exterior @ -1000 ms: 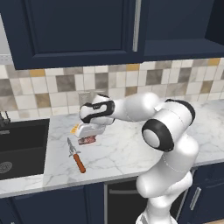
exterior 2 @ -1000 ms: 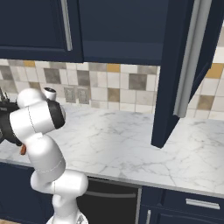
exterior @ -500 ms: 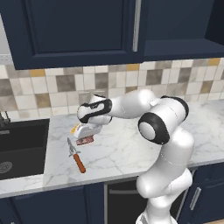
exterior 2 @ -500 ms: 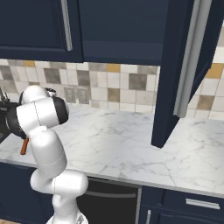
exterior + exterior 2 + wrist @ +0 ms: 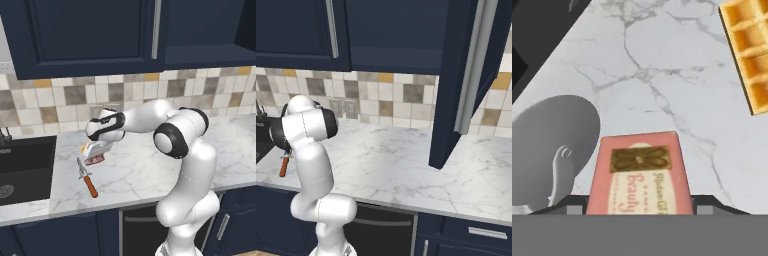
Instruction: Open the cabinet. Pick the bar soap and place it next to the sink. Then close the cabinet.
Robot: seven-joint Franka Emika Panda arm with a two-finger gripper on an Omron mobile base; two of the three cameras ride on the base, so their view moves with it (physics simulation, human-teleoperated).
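The two-finger gripper (image 5: 96, 156) is abt half open and clamped on the small pinkish-red rectangular bar soap (image 5: 94, 160), held just over the white marble counter (image 5: 135, 170) w/ the dark recessed sink (image 5: 25, 170) off at 9 o'clock. Left base cam also gets the orange-handled pizza cutter at 6 o'clock of the soap. Hand cam has the soap's label face (image 5: 638, 175) up close plus a flat orange ridged square (image 5: 749, 52) at 2 o'clock, and right base cam shows the narrow navy blue cabinet door (image 5: 468, 75) swung open.

Base cameras flank arm, sharing marble counter (image 5: 135, 175) (opposite sides); hand camera close above.
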